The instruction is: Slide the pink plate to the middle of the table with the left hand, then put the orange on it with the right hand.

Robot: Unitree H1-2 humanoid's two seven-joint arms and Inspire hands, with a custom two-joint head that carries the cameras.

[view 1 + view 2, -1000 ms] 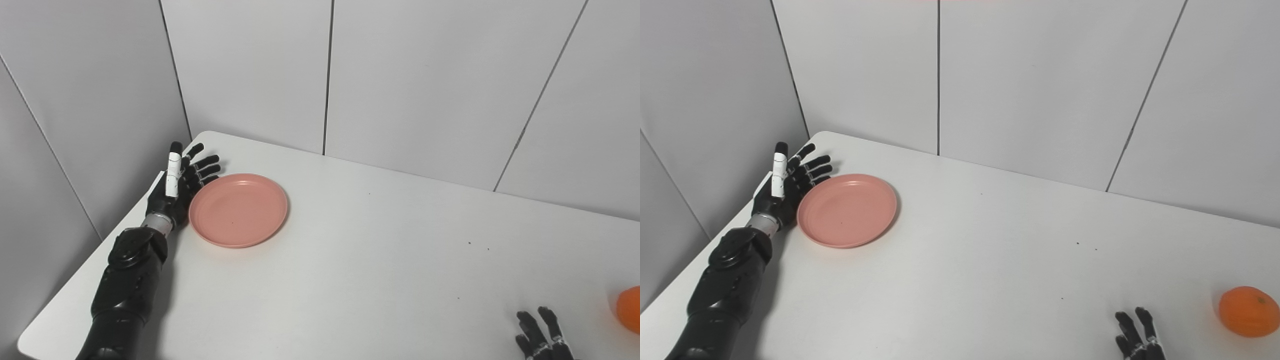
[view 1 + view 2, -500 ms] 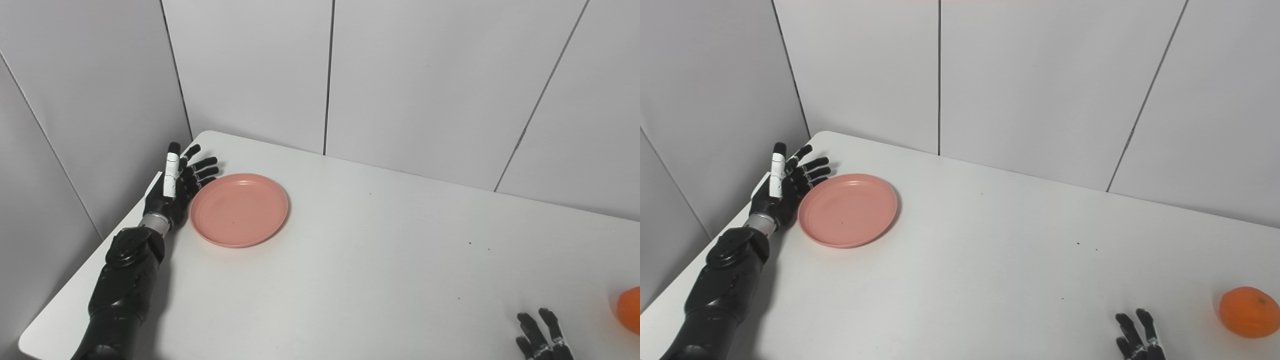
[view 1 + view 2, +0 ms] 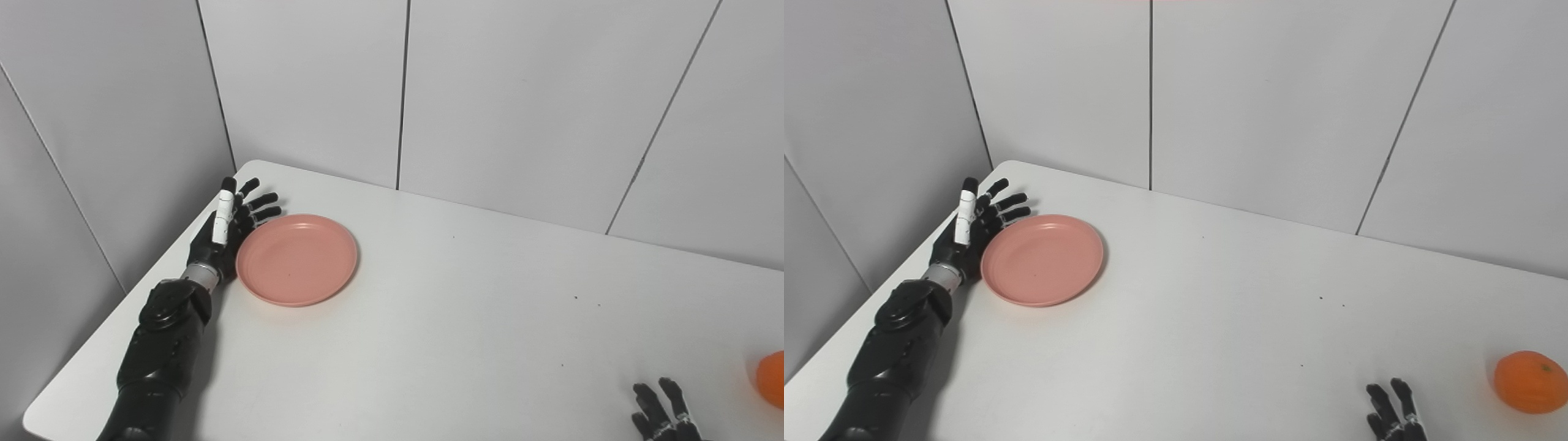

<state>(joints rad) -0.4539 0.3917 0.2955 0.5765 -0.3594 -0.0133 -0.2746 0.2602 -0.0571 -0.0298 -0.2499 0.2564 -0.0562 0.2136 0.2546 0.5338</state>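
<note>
The pink plate [image 3: 297, 259] lies flat on the white table [image 3: 441, 318], toward the far left corner and well left of the middle. Grey wall panels [image 3: 502, 92] stand behind the table and along its left side. The left hand [image 3: 228, 229] stands on edge against the plate's left rim, palm facing the plate, fingers [image 3: 264, 199] spread and straight, holding nothing. The orange [image 3: 1530, 381] sits alone near the right edge, well apart from the plate. The right hand [image 3: 1393, 415] is at the near edge, just left of the orange and clear of it; only its fingertips show, spread apart and empty.
</note>
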